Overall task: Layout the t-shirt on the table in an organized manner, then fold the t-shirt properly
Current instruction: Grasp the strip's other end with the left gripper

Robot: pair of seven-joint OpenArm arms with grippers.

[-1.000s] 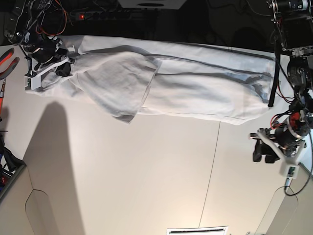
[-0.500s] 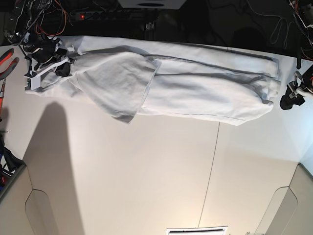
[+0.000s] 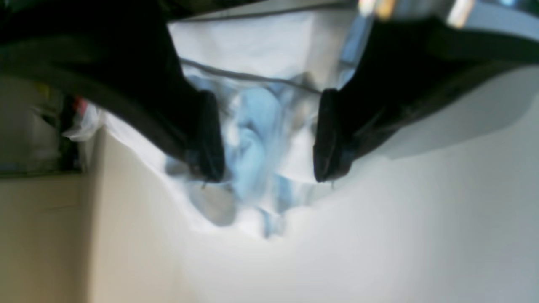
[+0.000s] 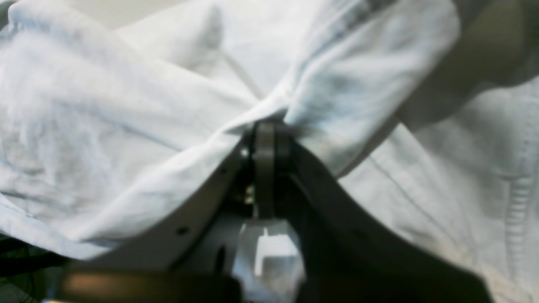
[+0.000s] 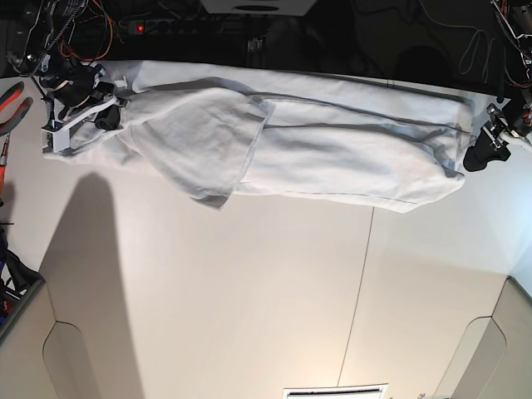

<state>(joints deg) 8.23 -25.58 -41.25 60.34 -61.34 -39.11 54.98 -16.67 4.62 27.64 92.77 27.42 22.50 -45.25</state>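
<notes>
The t-shirt (image 5: 332, 158) is being stretched lengthwise along the far edge of the table (image 5: 249, 299), yet it is lying as a narrow, doubled-over band, so spreading appears unfinished and no proper fold is judged begun. One bunched end is being clenched by the right pincer (image 4: 264, 139); the left pincer (image 3: 265, 139) is being held spread wide beside the other end, grasping nothing. Collar and sleeves are being hidden by overlapping cloth, and the left wrist view is being blurred

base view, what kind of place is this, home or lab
Most likely a robotics lab bench, not a home: two arm-mounted grippers, left gripper and right gripper, work a t-shirt on a bare table, with loose cables behind.
</notes>
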